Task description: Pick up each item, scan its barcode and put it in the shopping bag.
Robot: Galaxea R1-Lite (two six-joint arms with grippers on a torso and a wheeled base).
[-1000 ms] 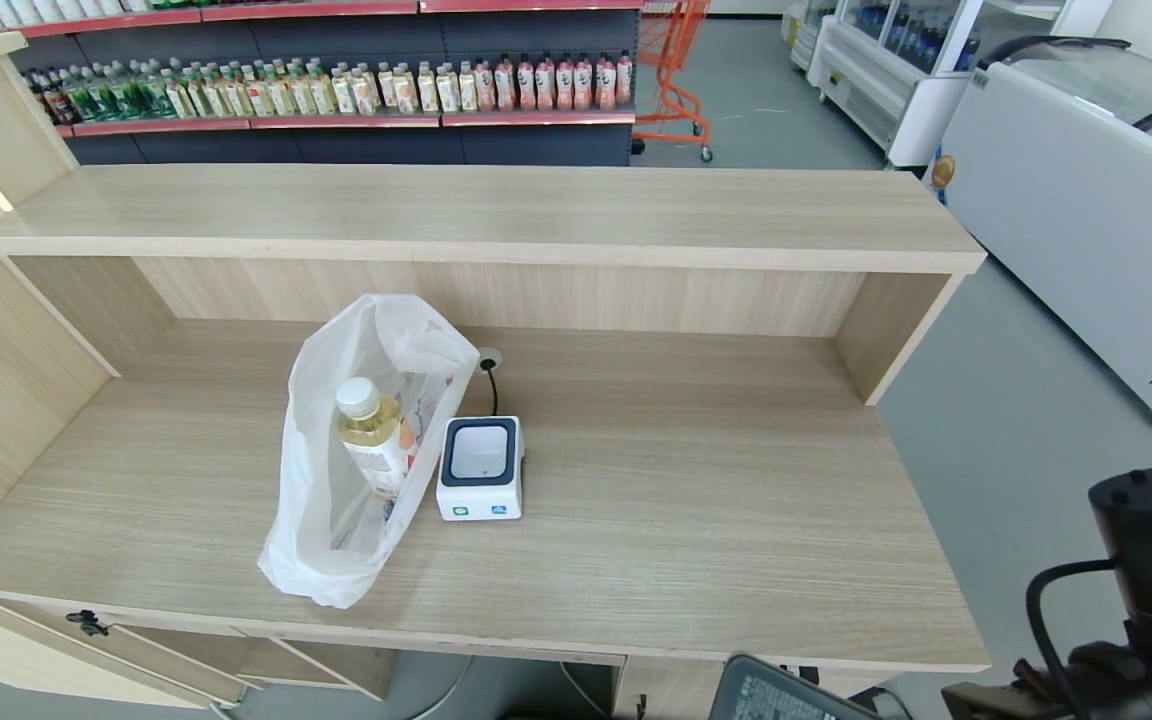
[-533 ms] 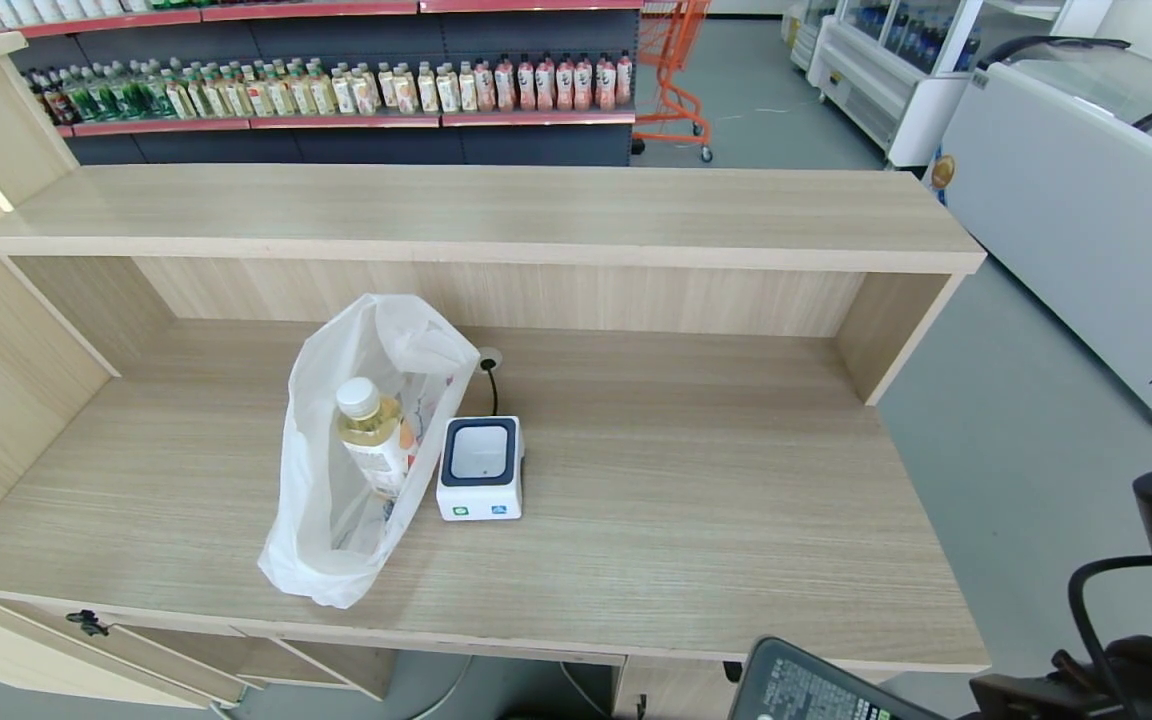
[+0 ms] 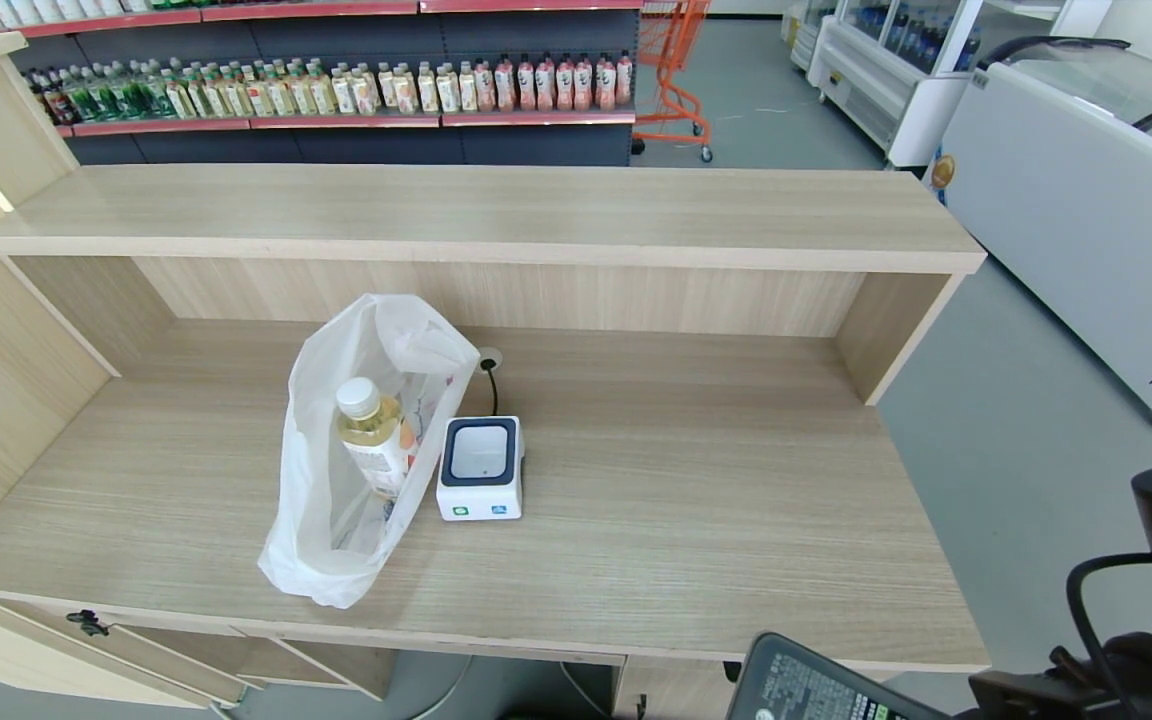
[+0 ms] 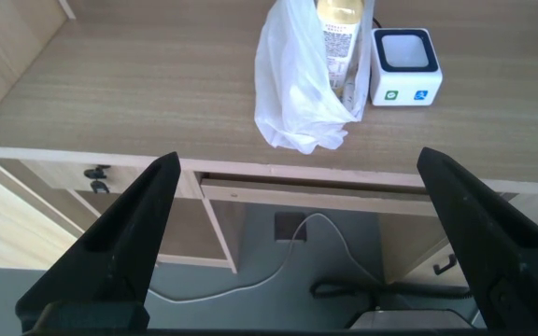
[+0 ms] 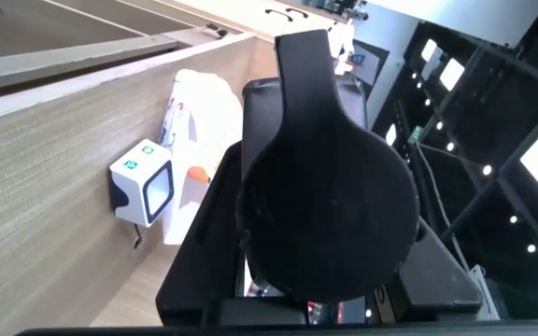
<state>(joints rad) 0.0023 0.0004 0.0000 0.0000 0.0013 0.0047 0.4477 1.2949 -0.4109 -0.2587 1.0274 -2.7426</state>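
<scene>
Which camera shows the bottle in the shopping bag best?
Head view: the bottle stands in the open shopping bag, with cap, neck and label visible. Left wrist view shows its body through the bag, cap cut off. Right wrist view shows the bag; the bottle is too obscured to judge.

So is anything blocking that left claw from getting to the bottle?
Only the shopping bag: the bottle stands inside it, plastic on the near side, mouth open above. Nothing else stands on the counter between the left gripper and the bag; the scanner sits beside the bag.
</scene>
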